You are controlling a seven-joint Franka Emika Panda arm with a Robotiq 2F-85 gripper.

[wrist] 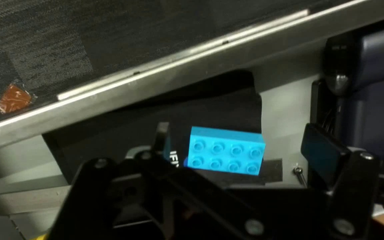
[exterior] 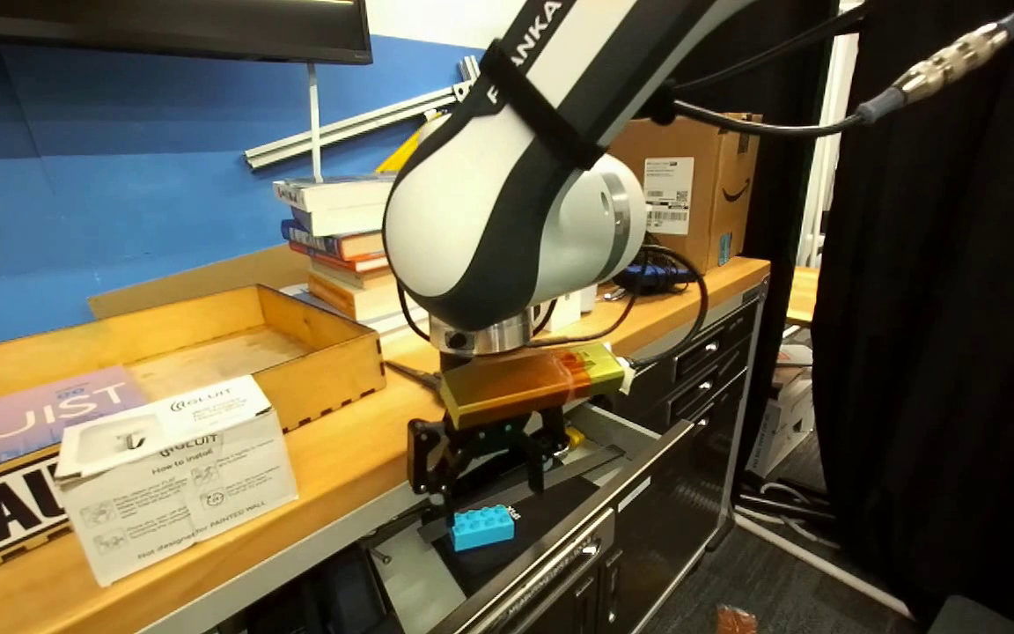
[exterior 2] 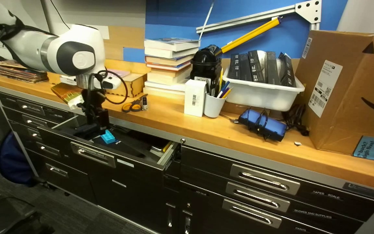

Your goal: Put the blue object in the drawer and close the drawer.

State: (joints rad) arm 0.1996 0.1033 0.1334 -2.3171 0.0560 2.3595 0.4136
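The blue object is a light-blue studded block (exterior: 483, 530), also seen in an exterior view (exterior 2: 108, 137) and the wrist view (wrist: 226, 151). It lies on a dark flat item with white letters inside the drawer. The drawer (exterior 2: 138, 164) is pulled out, its front rim showing in the wrist view (wrist: 165, 78) and in an exterior view (exterior: 591, 509). My gripper (wrist: 242, 146) points down into the drawer, fingers spread wide. In the wrist view one finger is beyond each end of the block, with a gap on both sides. It also shows in both exterior views (exterior: 489, 497) (exterior 2: 98, 126).
A white cardboard box (exterior: 177, 484) and a wooden tray (exterior: 335, 387) stand on the wooden worktop beside the drawer. Scissors (exterior 2: 133, 105), a book stack (exterior 2: 169, 65) and a pen cup (exterior 2: 213, 105) are on it too. A screw (wrist: 298, 170) lies in the drawer.
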